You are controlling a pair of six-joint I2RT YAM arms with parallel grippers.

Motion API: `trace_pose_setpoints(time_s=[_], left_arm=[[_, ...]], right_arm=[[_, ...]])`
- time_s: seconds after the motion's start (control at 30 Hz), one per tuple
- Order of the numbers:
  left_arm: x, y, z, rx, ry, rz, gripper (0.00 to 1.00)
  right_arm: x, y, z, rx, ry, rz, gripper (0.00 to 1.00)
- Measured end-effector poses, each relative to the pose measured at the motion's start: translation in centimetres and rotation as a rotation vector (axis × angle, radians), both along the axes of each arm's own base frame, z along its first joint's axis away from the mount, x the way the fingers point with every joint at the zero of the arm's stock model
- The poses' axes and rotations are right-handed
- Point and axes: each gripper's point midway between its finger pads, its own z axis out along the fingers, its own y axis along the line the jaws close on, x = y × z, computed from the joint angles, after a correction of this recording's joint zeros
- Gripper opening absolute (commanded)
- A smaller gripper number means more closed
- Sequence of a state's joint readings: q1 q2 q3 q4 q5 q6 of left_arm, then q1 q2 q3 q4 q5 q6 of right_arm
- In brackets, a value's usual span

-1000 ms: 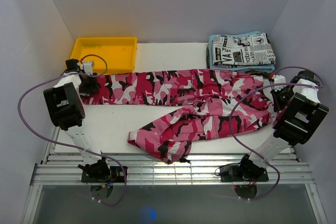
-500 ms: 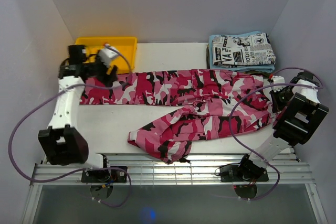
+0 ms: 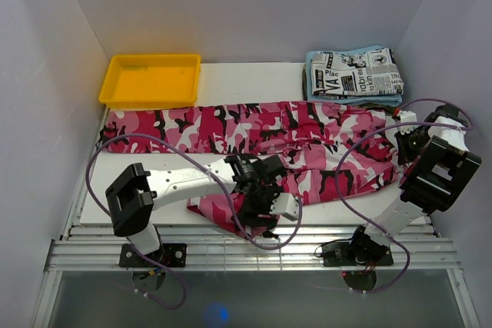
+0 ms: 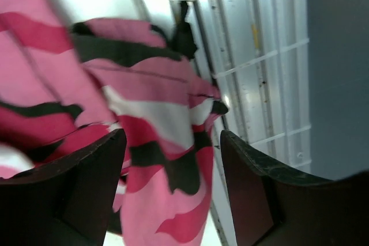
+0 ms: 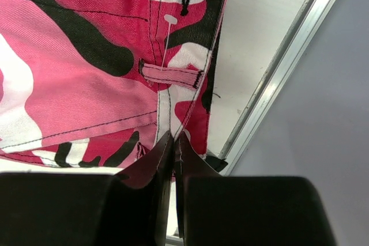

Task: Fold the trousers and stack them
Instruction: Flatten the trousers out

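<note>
Jaws spread wide on the left gripper [image 4: 172,154], trousers [image 4: 161,108] hem lying loose between them; right gripper [image 5: 174,142] pressed tight together, pinching the waistband edge.

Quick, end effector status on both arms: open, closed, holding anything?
Left end effector: open, poised over a leg end of the trousers, gripping nothing.
Right end effector: closed on the trousers at the waistband edge.
</note>
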State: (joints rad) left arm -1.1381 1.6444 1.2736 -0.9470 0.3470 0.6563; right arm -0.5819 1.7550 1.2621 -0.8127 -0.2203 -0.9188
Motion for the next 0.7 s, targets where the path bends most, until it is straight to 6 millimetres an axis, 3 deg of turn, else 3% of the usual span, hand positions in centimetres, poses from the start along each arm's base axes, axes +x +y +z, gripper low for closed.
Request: trace_pose_setpoints(time_s=[0.1,0.17,0.2,0.23,0.3,0.33,0.4,0.5,0.53,0.57,0.63,0.7], left_arm=[[-2.0,-0.1,-1.8,0.075,-0.013,-0.033,0.76],[-2.5,-0.2,-2.8,0.103,-0.019,-0.029,0.68],[-2.4,-0.1,-3.4,0.119,-0.028,-0.021,0.59],[-2.2,0.2,-4.1,0.136,-0.042,-0.009,0.40],[-1.5,0.9,-5.2,0.166,-0.071,0.024,0.23],[-1.1,1.3,-5.6,0.176,-0.081,0.047,0.05],[0.3,1.8,-5.2,0.164,-0.073,0.125,0.00],[5.4,2.6,-1.9,0.039,-0.042,0.338,0.00],[8.6,3.4,0.4,-0.041,-0.056,0.450,0.00],[10.5,4.2,1.9,-0.096,-0.072,0.519,0.00],[15.1,7.7,6.2,-0.249,-0.151,0.678,0.00],[18.3,13.5,10.6,-0.384,-0.286,0.831,0.00]], right_arm=[[0.0,0.0,0.0,0.000,0.000,-0.001,0.08],[0.0,0.0,0.0,0.000,0.000,-0.001,0.08],[0.0,0.0,0.0,0.000,0.000,-0.001,0.08],[0.0,0.0,0.0,-0.001,0.000,-0.001,0.08],[0.0,0.0,0.0,-0.001,0.000,0.000,0.08],[0.0,0.0,0.0,-0.002,0.000,0.001,0.08],[0.0,0.0,0.0,-0.003,0.000,0.001,0.08],[0.0,-0.1,0.0,-0.004,0.001,0.002,0.08],[0.0,-0.1,0.0,-0.005,0.001,0.002,0.08],[0.0,-0.1,0.0,-0.006,0.001,0.002,0.08],[0.0,-0.1,0.1,-0.007,0.000,0.003,0.08],[0.0,-0.1,0.3,-0.012,-0.007,0.004,0.08]])
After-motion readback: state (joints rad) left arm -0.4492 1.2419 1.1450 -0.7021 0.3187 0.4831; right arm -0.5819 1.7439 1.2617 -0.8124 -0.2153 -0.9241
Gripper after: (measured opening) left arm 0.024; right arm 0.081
